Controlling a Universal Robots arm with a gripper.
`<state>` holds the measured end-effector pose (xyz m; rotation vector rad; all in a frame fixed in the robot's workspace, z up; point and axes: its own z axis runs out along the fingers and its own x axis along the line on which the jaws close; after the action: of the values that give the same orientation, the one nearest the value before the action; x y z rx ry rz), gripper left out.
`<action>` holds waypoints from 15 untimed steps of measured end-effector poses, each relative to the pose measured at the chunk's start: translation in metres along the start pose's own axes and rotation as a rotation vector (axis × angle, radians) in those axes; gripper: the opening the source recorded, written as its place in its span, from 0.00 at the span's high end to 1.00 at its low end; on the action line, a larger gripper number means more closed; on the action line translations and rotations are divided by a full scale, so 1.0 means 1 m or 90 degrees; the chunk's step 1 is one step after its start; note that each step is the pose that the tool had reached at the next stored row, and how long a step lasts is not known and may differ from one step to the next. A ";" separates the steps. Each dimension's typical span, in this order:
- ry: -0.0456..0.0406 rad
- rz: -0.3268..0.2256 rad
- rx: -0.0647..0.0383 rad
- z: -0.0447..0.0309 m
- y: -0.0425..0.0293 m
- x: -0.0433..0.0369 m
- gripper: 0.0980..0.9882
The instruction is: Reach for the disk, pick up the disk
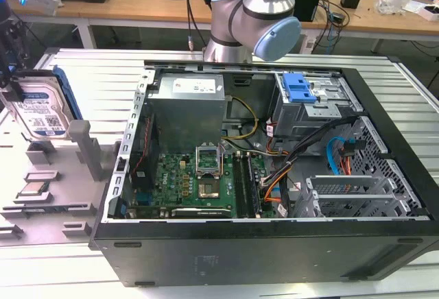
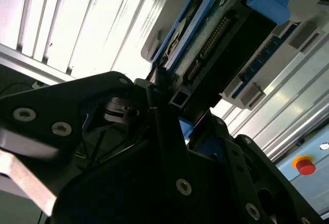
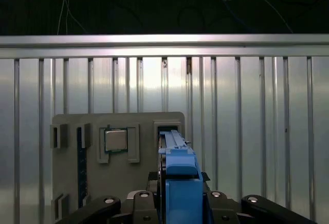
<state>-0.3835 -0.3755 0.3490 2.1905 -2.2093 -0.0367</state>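
Observation:
The disk [image 1: 42,110] is a silver hard drive with a white-and-blue label and a blue frame. At the exterior view's left it stands on edge, tilted, just above the grey fixture [image 1: 65,175]. My gripper [image 1: 11,79] comes down from above and is shut on the disk's top edge. In the first wrist view the disk [image 3: 180,178] shows edge-on between the black fingers [image 3: 110,206]. The second wrist view looks along the disk's [image 2: 216,39] green board side, with the gripper [image 2: 167,98] clamped at its end.
A small square silver chip [image 1: 32,189] lies in a pocket of the grey fixture [image 3: 67,183]. An open computer case [image 1: 274,175] with a blue latch [image 1: 298,88] takes up the middle. The arm's base [image 1: 254,25] stands behind it. Ribbed metal table [image 3: 257,131] surrounds the fixture.

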 end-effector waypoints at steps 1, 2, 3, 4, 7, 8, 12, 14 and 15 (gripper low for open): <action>0.0000 0.000 0.000 -0.0019 0.0001 -0.0001 0.70; 0.0000 0.000 0.000 -0.0049 0.0002 -0.0001 0.70; 0.0000 0.000 0.000 -0.0076 0.0003 -0.0002 0.70; 0.0000 0.000 0.000 -0.0120 0.0004 -0.0002 0.70; 0.0000 0.000 0.000 -0.0218 0.0007 -0.0004 0.70; -0.0001 0.000 0.000 -0.0243 0.0009 -0.0005 0.70; 0.0000 0.000 0.000 -0.0326 0.0011 -0.0006 0.70; 0.0000 0.000 0.000 -0.0365 0.0013 -0.0006 0.70; -0.0001 0.000 0.000 -0.0381 0.0013 -0.0007 0.70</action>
<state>-0.3834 -0.3747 0.3871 2.1905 -2.2094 -0.0368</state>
